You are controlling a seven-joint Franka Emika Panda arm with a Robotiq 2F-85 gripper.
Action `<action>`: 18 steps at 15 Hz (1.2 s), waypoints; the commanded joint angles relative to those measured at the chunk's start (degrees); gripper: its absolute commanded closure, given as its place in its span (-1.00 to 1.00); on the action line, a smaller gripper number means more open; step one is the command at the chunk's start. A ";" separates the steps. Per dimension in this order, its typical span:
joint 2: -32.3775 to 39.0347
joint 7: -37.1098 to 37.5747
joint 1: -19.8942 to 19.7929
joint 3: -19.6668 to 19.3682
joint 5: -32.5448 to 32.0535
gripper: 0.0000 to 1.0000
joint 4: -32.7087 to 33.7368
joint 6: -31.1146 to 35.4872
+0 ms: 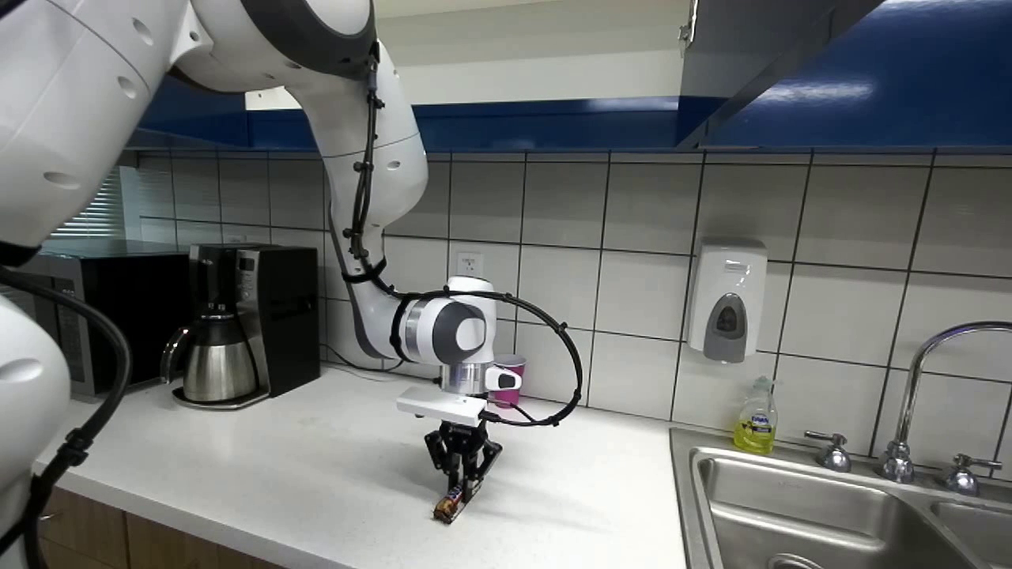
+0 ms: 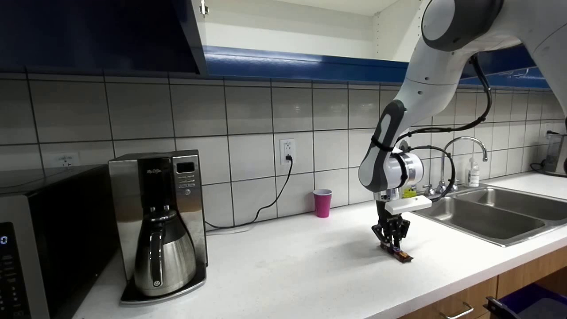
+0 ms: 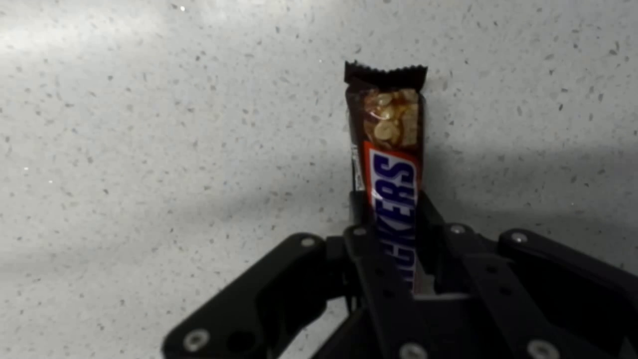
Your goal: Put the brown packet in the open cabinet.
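The brown packet [image 3: 391, 119] is a dark-brown candy bar wrapper with an orange-tan patch and blue lettering on white. It lies on or just above the white counter, and it shows in both exterior views [image 1: 447, 506] [image 2: 402, 255]. My gripper [image 3: 391, 212] points down, with one finger pressed against each long side of the packet. It is shut on the packet in both exterior views [image 1: 465, 484] [image 2: 390, 244]; the packet's near end is hidden by the fingers only in the wrist view. The open cabinet [image 1: 545, 125] hangs overhead with a white interior and blue frame; it also shows in an exterior view [image 2: 305, 61].
A pink cup [image 2: 323, 204] stands by the tiled wall behind the gripper. A coffee maker [image 2: 159, 221] and a microwave [image 2: 53, 239] stand at one end of the counter. A sink [image 1: 798, 506] with a faucet [image 1: 909, 395] and yellow soap bottle [image 1: 757, 423] is at the other.
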 commanded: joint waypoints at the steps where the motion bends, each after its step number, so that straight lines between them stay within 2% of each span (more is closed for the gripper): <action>1: -0.44 0.77 -0.35 0.49 -0.37 0.89 0.48 -0.77; 12: -10.27 1.99 0.46 -1.02 -2.34 0.89 -3.01 -4.95; 18: -17.80 2.81 0.69 -1.42 -5.62 0.89 -8.52 -7.55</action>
